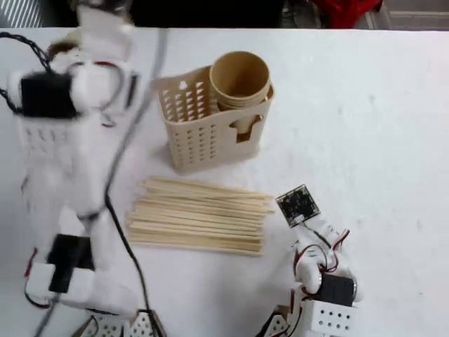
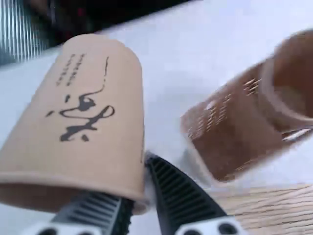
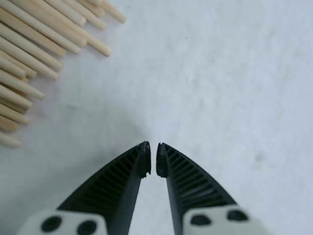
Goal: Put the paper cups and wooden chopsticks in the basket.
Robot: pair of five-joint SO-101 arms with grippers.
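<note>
Gripping a paper cup (image 2: 83, 122) marked with unreadable dark brush script, left jaws hang near the basket (image 1: 203, 140); right jaws closed, empty, beside chopsticks (image 1: 200, 214).

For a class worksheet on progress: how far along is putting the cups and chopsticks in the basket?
Done: paper cups sit stacked in the basket. In hand: the left gripper is shut on another paper cup, outside the basket. Left: the wooden chopsticks lie piled on the table; the right gripper, shut and empty, is beside them.
</note>
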